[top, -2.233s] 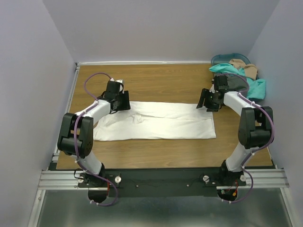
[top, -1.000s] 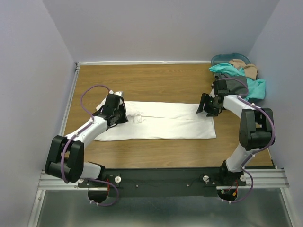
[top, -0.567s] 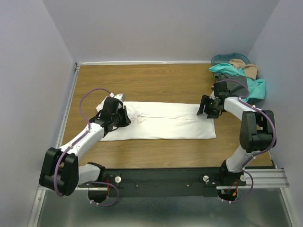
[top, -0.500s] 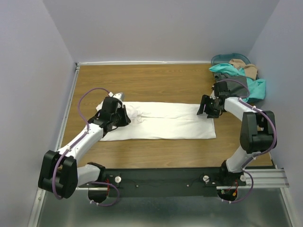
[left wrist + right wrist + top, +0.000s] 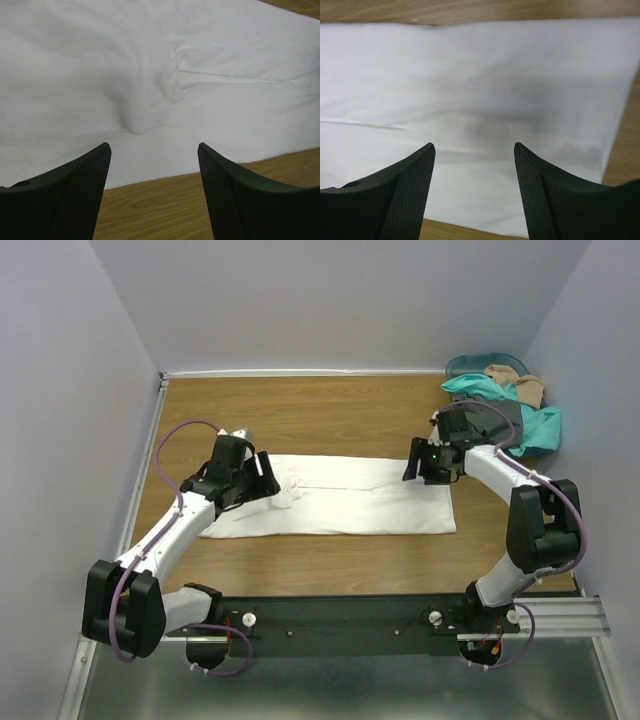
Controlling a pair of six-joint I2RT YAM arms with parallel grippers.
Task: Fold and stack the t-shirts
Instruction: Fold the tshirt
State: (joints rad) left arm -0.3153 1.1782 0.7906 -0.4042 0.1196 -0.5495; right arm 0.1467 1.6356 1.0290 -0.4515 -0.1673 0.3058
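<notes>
On the wooden table (image 5: 330, 410), only the top view takes in the whole layout. The white t-shirt (image 5: 350, 498) lies flat across the middle as a long band from 9 o'clock to 3 o'clock. A heap of other shirts sits at the 2 o'clock corner: a teal t-shirt (image 5: 543, 426), a dark grey t-shirt (image 5: 492, 416) and a tan t-shirt (image 5: 518, 382), piled against a teal basket (image 5: 468, 363).

The left wrist view adds a bunched ridge of cloth (image 5: 150, 107) just beyond the fingers, and bare wood along the shirt's near edge. The right wrist view shows smooth cloth with one faint crease, and the shirt's side edge slanting down at 3 o'clock.

From above, the right arm crosses part of the dark grey t-shirt, and each gripper hides a patch of white cloth.

The left gripper (image 5: 154, 147) hangs over the shirt's 9 o'clock end with its jaws spread wide and nothing between them. The right gripper (image 5: 474, 146) hangs over the 3 o'clock end, equally spread and empty. The left one's tips are clear of the fabric; whether the right one's tips touch it cannot be told.
</notes>
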